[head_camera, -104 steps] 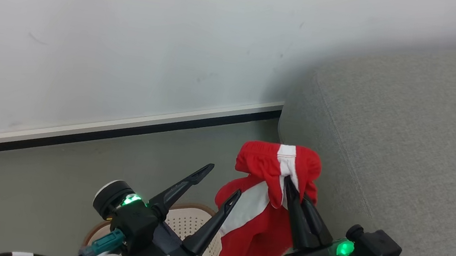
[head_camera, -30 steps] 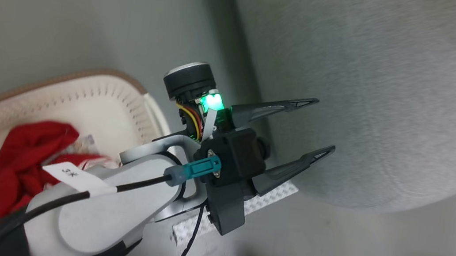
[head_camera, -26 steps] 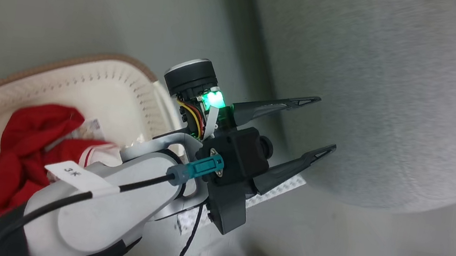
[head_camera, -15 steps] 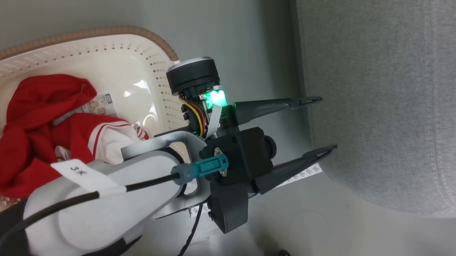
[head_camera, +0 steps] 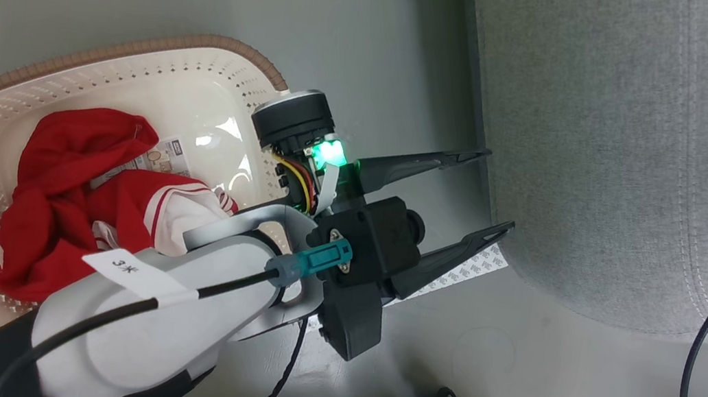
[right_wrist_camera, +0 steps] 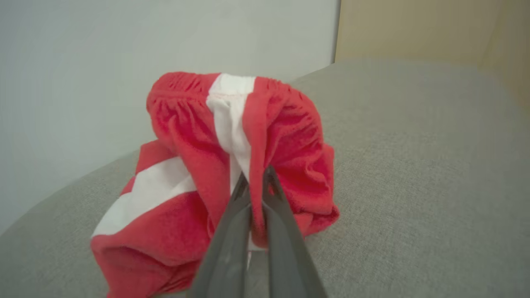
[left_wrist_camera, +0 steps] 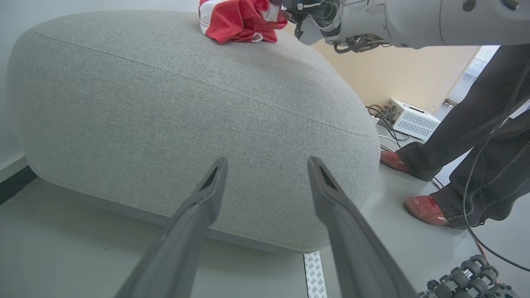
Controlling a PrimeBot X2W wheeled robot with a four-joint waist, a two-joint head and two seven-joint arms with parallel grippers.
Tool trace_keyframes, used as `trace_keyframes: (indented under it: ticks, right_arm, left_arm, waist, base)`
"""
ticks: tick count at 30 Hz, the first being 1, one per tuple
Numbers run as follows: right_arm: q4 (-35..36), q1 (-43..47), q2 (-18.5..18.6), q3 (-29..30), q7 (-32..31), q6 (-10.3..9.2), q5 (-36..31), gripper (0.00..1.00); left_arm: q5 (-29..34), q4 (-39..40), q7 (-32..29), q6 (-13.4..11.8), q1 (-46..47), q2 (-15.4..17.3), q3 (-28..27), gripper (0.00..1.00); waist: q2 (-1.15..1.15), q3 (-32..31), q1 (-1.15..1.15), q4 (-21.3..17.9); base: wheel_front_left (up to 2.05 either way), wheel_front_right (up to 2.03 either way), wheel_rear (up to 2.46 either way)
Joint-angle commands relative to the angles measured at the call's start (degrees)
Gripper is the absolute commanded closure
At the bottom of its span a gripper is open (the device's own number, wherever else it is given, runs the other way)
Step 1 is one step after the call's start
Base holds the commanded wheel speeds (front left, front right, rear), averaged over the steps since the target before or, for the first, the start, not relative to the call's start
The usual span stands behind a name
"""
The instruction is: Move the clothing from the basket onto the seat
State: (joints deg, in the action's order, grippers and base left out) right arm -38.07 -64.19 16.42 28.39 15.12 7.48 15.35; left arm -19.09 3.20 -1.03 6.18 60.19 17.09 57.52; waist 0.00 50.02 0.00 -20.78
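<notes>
My right gripper (right_wrist_camera: 254, 176) is pinched tight on a red-and-white garment (right_wrist_camera: 182, 124) — it's resting on top of the grey seat (right_wrist_camera: 414, 165). Meanwhile my left gripper (head_camera: 497, 191) hangs wide open and empty between seat and basket (head_camera: 104, 53) — more red clothing (head_camera: 62, 206) lies in there.

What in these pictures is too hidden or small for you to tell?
Head view: the pale forearm covers part of the red clothes in the basket; their number is unclear.
Head view: the basket's label is too small to read.
Left wrist view: the frame edge cuts the person off above the legs.
</notes>
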Motion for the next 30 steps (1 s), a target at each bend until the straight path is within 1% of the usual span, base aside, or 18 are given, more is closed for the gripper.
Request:
trace_keyframes:
  ticks: [1, 6, 7, 8, 9, 10, 11, 15, 19, 22, 26, 30]
  right_arm:
    - [-1.68, -0.57, 0.12, 0.16, 0.06, 0.03, -0.81, 1.0]
    - [-5.76, -1.17, -0.16, -0.15, 0.06, 0.03, -2.25, 1.0]
    - [-6.68, -1.13, -0.42, -0.35, 0.05, 0.03, -2.51, 0.68]
    - [-7.59, -1.12, -0.52, -0.49, 0.06, 0.03, -2.95, 0.52]
    - [-8.39, -1.14, -0.25, -0.6, 0.06, 0.03, -3.44, 0.0]
    - [-8.69, -1.04, -0.09, -0.77, 0.06, 0.03, -4.11, 0.0]
    - [-8.63, 0.01, -0.41, -1.68, 0.06, 0.03, -5.5, 0.0]
    - [-6.53, 3.03, -1.37, -5.21, 0.05, 0.03, -8.17, 0.0]
    - [-2.94, 7.34, -1.95, -8.49, 0.05, 0.03, -8.49, 0.0]
    - [-0.04, 11.2, -3.29, -11.16, 0.05, 0.03, -8.83, 0.0]
    - [4.21, 16.08, -4.23, -14.45, 0.05, 0.03, -8.25, 0.0]
    - [6.84, 20.13, -4.74, -19.42, 0.05, 0.03, -7.26, 0.0]
  left_arm:
    - [-0.48, 0.3, -0.19, -0.11, -0.53, 0.4, 0.09, 0.0]
    - [-1.0, 0.27, -0.21, -0.43, -0.93, 0.84, 0.08, 0.0]
    - [-1.14, 0.2, -0.13, -0.52, -1.12, 0.99, 0.07, 0.0]
    - [-1.26, 0.14, 0.01, -0.6, -1.38, 1.1, 0.09, 0.0]
    - [-1.44, 0.08, 0.09, -0.66, -1.66, 1.16, 0.14, 0.0]
    - [-1.53, -0.09, 0.28, -0.66, -1.94, 1.29, 0.18, 0.0]
    - [-2.02, -0.36, 0.98, -1.17, -2.54, 1.32, -0.15, 0.0]
    - [-3.05, -1.05, 2.75, -2.3, -4.22, 1.34, -1.09, 0.0]
    - [-3.98, -2.29, 5.29, -3.57, -5.92, 1.38, -2.14, 0.0]
    - [-5.04, -3.33, 7.47, -4.76, -7.59, 1.33, -3.08, 0.0]
    - [-6.04, -4.68, 10.39, -6.73, -10.29, 1.48, -4.59, 0.0]
    - [-7.44, -5.77, 12.78, -8.95, -13.24, 1.68, -6.34, 0.0]
  waist:
    - [0.0, -0.26, 0.0, -0.12]
    - [0.0, -1.25, 0.0, -0.6]
    - [0.0, -1.6, 0.0, -0.74]
    - [0.0, -1.98, 0.0, -0.83]
    - [0.0, -2.39, 0.0, -0.87]
    - [0.0, -2.96, 0.0, -0.88]
    - [0.0, -4.22, 0.0, -0.78]
    - [0.0, -6.92, 0.0, -0.27]
    - [0.0, -10.45, 0.0, 0.9]
    - [0.0, -13.54, 0.0, 2.18]
    - [0.0, -17.81, 0.0, 4.22]
    - [0.0, -21.88, 0.0, 6.7]
  base:
    - [0.0, 0.0, 0.0]
    - [0.0, 0.0, 0.0]
    - [0.0, 0.0, 0.0]
    - [0.0, 0.0, 0.0]
    - [0.0, 0.0, 0.0]
    - [0.0, 0.0, 0.0]
    - [0.0, 0.0, 0.0]
    - [0.0, 0.0, 0.0]
    - [0.0, 0.0, 0.0]
    - [0.0, 0.0, 0.0]
    - [0.0, 0.0, 0.0]
    - [0.0, 0.0, 0.0]
